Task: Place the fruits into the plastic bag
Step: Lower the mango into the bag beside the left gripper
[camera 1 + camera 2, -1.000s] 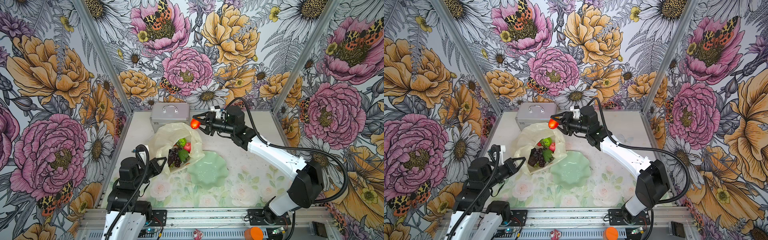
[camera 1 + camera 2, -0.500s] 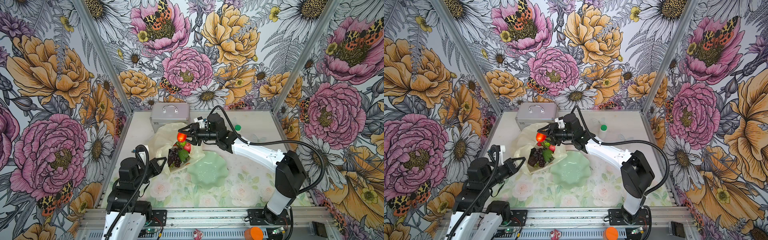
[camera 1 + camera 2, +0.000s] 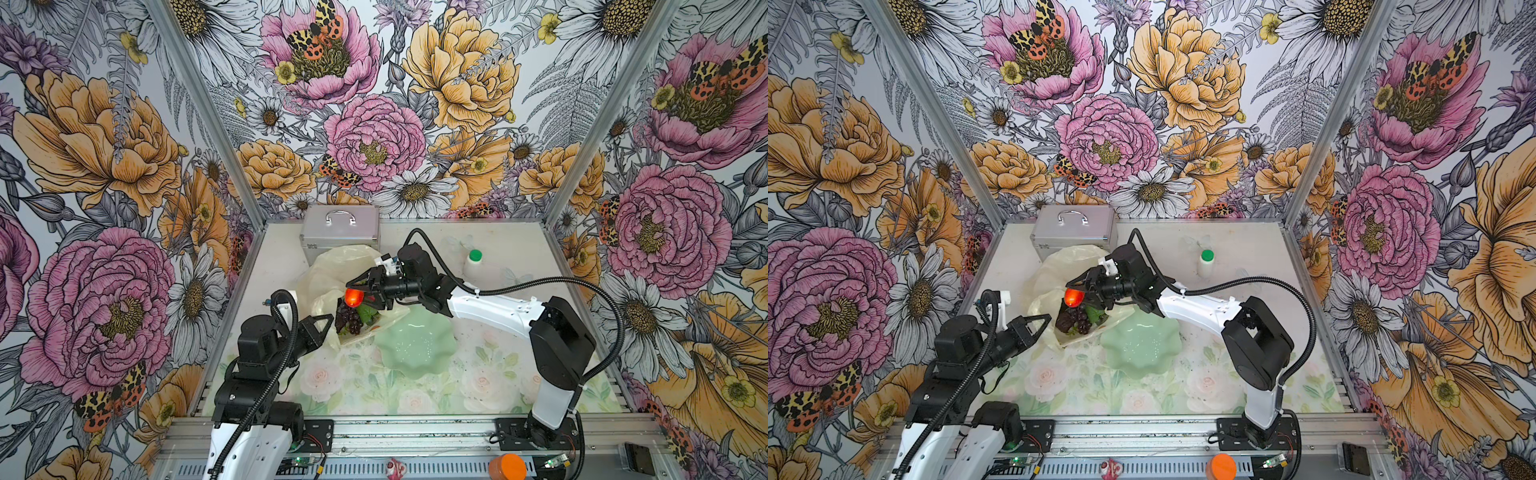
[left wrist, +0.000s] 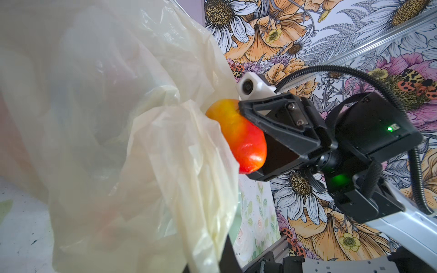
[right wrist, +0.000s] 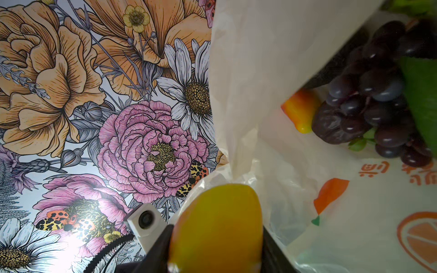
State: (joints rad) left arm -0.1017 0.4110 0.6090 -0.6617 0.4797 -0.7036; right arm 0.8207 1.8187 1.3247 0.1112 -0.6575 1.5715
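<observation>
The right tool reached across the middle and hung over the mouth of the plastic bag. Its jaws stood partly apart, closed on a red-yellow mango held just above the fruit already inside. The left tool was closed tight on the bag's near edge and held that side of the mouth up.

Inside the bag lay a purple grape bunch, a green leaf, a dark fruit and a second mango tucked against the grapes. In the right wrist view a fold of crinkled film rose right beside the held mango, between it and the bag's inner space. In the left wrist view the film covered part of the mango's near side.

A wavy pale green dish sat on the counter with its rim against the bag's mouth, beneath the right arm. A silver case stood just behind the bag by the back wall. A white bottle with a green cap stood well apart, beyond the right arm.
</observation>
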